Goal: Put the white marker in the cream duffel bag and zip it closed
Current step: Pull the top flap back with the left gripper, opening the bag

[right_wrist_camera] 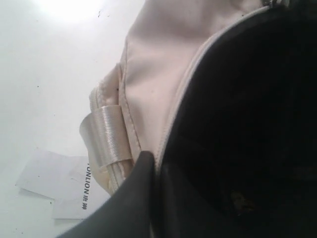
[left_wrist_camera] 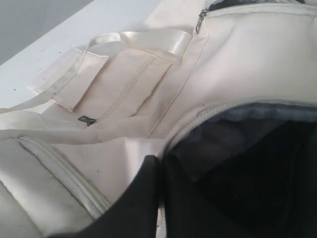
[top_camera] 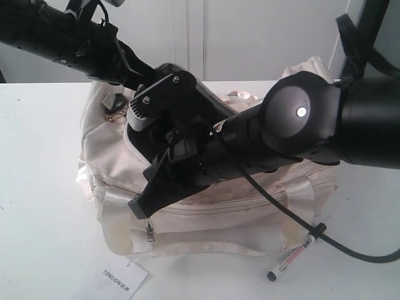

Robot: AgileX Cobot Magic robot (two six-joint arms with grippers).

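Looking at the white marker [top_camera: 296,254] first: it's lying flat on the table [top_camera: 44,187], outside the cream duffel bag [top_camera: 250,212], just beside the bag's front corner on the right arm's side. One dark end is pointing twd the bag, the other away. The right arm's cable [top_camera: 281,206] is crossing right by the near end; can't tell if it's touching.

I'm judging the marker as light, stiff and smooth-barrelled, so prob. prone to rolling or squirting out of a pinch. I'm thinking mid-barrel, over the printed label, jaws square to its length. The bag's the opposite: soft, floppy fabric, so I'm expecting the mouth to sag w/o support. Rim looks the better hold; the satin straps [left_wrist_camera: 148,39] look slippery.

The main zip [left_wrist_camera: 208,116] is standing open, dark lining [left_wrist_camera: 257,163] showing. The right gripper [top_camera: 139,209] is reaching across to the bag's front on the left arm's side, fingers together and pinching the rim; its wrist view shows the zip edge running straight into them. The left gripper [left_wrist_camera: 161,161] is sitting at the rim too, fingers pressed together w/ the zip edge disappearing btwn them, so I'm reading it as clamped on fabric. The paper tag [top_camera: 122,278] is lying on the table in front. W/ both grippers occupied, one's needing to let go before any marker pickup.
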